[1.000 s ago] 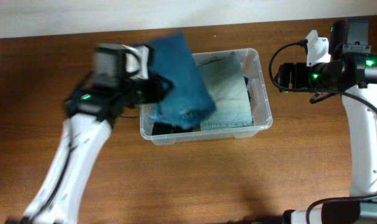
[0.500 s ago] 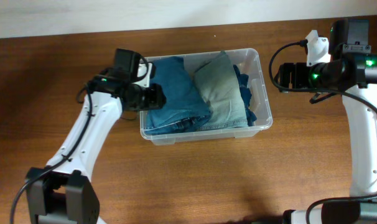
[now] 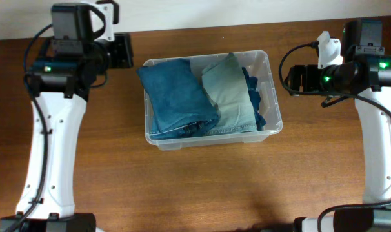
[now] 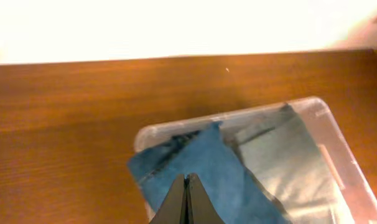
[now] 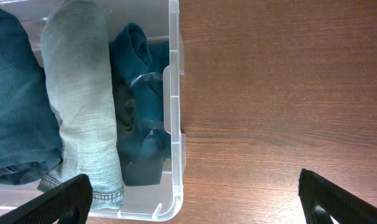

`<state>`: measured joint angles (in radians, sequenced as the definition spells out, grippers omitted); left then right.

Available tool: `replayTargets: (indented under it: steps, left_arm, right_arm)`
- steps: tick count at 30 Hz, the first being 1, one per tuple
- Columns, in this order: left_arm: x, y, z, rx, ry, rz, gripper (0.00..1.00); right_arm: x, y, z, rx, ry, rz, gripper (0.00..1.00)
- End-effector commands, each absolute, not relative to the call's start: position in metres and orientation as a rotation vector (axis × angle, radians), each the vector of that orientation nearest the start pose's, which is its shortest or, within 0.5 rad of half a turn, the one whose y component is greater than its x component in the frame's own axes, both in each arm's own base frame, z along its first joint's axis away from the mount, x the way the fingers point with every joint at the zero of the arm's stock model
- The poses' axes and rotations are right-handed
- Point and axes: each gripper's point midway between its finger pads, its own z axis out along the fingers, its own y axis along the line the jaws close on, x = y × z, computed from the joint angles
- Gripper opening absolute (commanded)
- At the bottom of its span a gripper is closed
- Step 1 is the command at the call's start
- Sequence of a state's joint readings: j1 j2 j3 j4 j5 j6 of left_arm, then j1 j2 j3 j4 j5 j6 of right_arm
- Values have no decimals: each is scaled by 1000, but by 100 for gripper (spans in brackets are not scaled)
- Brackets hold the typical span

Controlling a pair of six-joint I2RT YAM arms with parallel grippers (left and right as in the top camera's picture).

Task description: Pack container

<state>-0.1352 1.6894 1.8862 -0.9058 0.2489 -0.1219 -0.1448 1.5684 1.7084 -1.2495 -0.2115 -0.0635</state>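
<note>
The clear container [image 3: 271, 64] stands mid-table, holding folded blue jeans [image 3: 178, 96] on the left, a pale denim piece [image 3: 229, 98] in the middle and dark blue cloth [image 3: 254, 90] at the right wall. My left gripper [image 3: 124, 51] is shut and empty, raised off the bin's far left corner. In the left wrist view its fingers [image 4: 187, 190] hang over the blue jeans [image 4: 213, 158]. My right gripper [image 3: 291, 78] is open and empty beside the bin's right wall. In the right wrist view its jaws [image 5: 193, 186] straddle the container's rim [image 5: 174, 93].
The bin sits on a brown wooden table [image 3: 208, 187]. A pale wall runs along the table's far edge [image 3: 202, 11]. The white arm links stand at the left [image 3: 53, 148] and at the right [image 3: 379, 148].
My left gripper has let go of the blue jeans, which now lie in the bin's left half, and has drawn back up and to the left. The right arm has not moved.
</note>
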Motion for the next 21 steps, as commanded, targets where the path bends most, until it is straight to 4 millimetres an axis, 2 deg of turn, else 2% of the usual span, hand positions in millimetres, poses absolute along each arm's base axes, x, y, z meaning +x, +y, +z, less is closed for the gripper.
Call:
replayTargets:
  steps: [1, 4, 5, 6, 11, 14, 17, 19, 21]
  left_arm:
    - [456, -133, 269, 227, 2429, -433, 1]
    - [452, -152, 220, 268, 2562, -429, 1]
    - [450, -156, 200, 277, 2620, -411, 1]
    - [446, -162, 170, 294, 2699, -404, 1]
    - [432, -174, 72, 332, 2958, -363, 1]
    - [431, -167, 36, 332, 3026, -292, 0]
    - [437, -164, 28, 409, 3007, -260, 1]
    - [442, -165, 45, 500, 2960, -257, 1]
    - [447, -162, 70, 501, 2923, -241, 1]
  right_arm:
    - [362, -17, 255, 36, 2649, 227, 98]
    - [362, -17, 255, 36, 2649, 227, 98]
    - [362, -17, 255, 36, 2649, 227, 98]
    - [362, -17, 255, 36, 2649, 227, 98]
    - [362, -17, 255, 36, 2648, 227, 98]
    - [361, -17, 255, 36, 2650, 227, 99]
    - [361, -17, 255, 36, 2650, 227, 98]
    - [361, -17, 255, 36, 2650, 227, 98]
    - [361, -17, 255, 36, 2650, 227, 98]
